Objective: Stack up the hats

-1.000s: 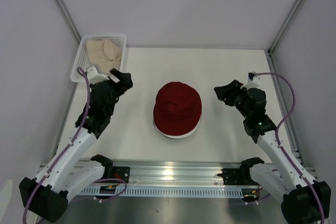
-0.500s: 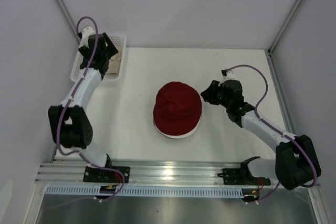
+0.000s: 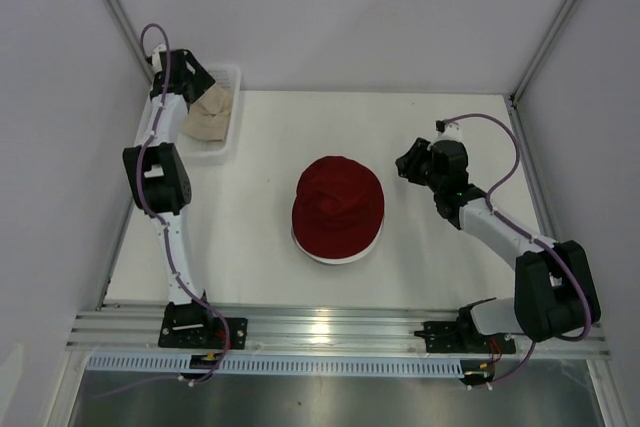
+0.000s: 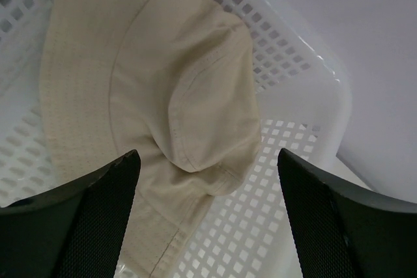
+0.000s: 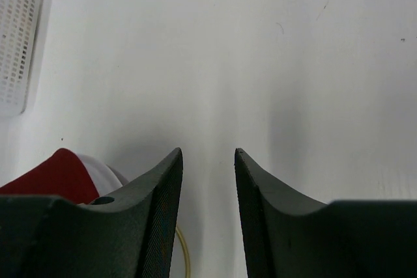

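Note:
A dark red hat (image 3: 338, 205) sits crown-up at the table's middle on a white hat (image 3: 335, 256), of which only the brim shows. A beige hat (image 4: 163, 76) lies crumpled in the white mesh basket (image 4: 306, 96) at the back left. My left gripper (image 4: 208, 154) hovers open just above the beige hat, one finger on each side of the crown, touching nothing. In the top view the left gripper (image 3: 192, 92) is over the beige hat (image 3: 208, 119). My right gripper (image 3: 404, 162) stands open and empty right of the red hat (image 5: 62, 170).
The basket (image 3: 228, 75) stands in the back left corner against the wall. A thin gold edge (image 5: 184, 245) curves along the white brim (image 5: 109, 177). Frame posts rise at both back corners.
My left arm has swung from beside the hat pile out to the basket and now hangs over the beige hat. My right gripper narrowed and moved a little toward the back.

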{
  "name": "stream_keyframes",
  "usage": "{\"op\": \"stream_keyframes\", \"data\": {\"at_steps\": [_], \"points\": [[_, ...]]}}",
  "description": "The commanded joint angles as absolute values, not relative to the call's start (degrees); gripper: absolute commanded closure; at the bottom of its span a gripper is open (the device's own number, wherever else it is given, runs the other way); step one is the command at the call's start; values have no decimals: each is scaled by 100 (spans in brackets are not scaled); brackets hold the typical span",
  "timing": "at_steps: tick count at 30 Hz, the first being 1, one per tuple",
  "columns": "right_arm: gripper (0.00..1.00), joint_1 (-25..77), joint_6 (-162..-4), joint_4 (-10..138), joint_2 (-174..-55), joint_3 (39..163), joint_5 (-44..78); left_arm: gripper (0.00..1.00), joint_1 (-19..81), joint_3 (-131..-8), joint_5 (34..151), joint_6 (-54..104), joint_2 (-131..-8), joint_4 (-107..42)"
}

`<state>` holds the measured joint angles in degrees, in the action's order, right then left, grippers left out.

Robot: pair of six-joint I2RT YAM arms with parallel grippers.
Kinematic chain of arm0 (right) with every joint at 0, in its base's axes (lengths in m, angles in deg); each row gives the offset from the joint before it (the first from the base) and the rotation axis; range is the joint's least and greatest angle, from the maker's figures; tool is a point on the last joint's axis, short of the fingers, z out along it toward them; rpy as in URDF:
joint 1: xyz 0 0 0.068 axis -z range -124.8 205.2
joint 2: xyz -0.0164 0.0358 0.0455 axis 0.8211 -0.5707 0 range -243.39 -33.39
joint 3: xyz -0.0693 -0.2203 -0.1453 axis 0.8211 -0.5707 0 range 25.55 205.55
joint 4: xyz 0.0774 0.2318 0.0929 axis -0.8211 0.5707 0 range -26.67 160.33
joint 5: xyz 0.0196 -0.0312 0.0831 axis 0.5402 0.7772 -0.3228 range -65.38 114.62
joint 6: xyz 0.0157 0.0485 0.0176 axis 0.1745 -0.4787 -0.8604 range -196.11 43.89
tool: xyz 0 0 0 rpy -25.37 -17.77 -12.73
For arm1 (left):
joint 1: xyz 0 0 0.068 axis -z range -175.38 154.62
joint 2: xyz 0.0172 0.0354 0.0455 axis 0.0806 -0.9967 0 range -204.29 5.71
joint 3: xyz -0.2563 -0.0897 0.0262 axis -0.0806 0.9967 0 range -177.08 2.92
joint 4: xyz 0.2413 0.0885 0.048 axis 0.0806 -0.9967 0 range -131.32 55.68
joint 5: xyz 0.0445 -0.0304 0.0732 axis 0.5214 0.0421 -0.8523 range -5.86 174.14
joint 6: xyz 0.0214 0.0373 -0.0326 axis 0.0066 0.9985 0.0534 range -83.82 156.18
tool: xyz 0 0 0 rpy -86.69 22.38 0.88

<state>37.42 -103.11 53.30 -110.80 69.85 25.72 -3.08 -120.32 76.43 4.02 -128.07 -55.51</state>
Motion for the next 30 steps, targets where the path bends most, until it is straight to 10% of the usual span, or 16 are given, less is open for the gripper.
{"op": "stream_keyframes", "data": {"at_steps": [1,23,30], "points": [[58,3762,-10379,4874,-11416,7257,2603,11,-425,-12398,8203,-749,-13069,-5130],[57,3797,-10423,4838,-11996,7706,2225,17,-478,-12417,7789,-3281,-13949,-5278],[57,3789,-10441,4759,-12155,7785,2119,56,-469,-12637,8044,-3562,-14212,-5137]]}}
